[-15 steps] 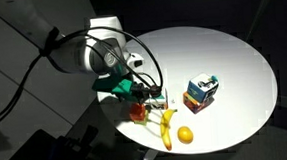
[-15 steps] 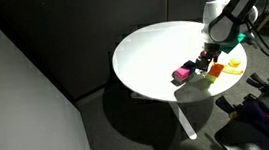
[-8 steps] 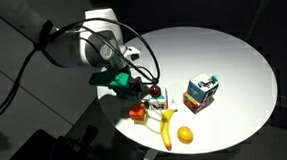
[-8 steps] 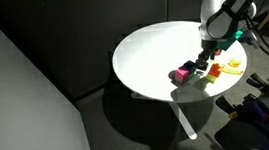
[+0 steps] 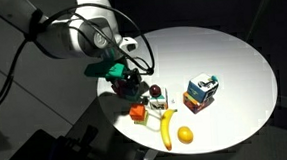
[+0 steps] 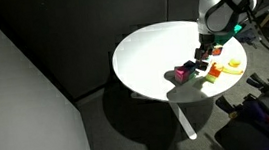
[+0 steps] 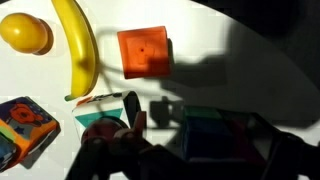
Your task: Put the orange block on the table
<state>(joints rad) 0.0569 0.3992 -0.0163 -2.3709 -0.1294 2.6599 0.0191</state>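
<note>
Orange-red against the white top, the orange block (image 5: 138, 113) sits flat on a yellow-green block close to the rim nearest me. Its top and sides are free and nothing else is touching it. Beside it along that same edge lie a banana (image 5: 167, 129) and a round orange fruit (image 5: 185, 135). In the wrist view the block (image 7: 143, 51) and the banana (image 7: 80, 45) are near each other but apart, with a strip of bare white between them. To my eye the block has been put on the yellow-green one, flat side down, so it cannot roll.

Just behind and above it hangs the hand (image 5: 132, 89), lifted clear of the block and carrying nothing orange. It is spread, not closed. Holding it high like that looks sensible, since a lower pass could nudge the block or the banana.

Farther in stands the multicoloured carton (image 5: 201, 91), well apart from the block. The task looks about done.
</note>
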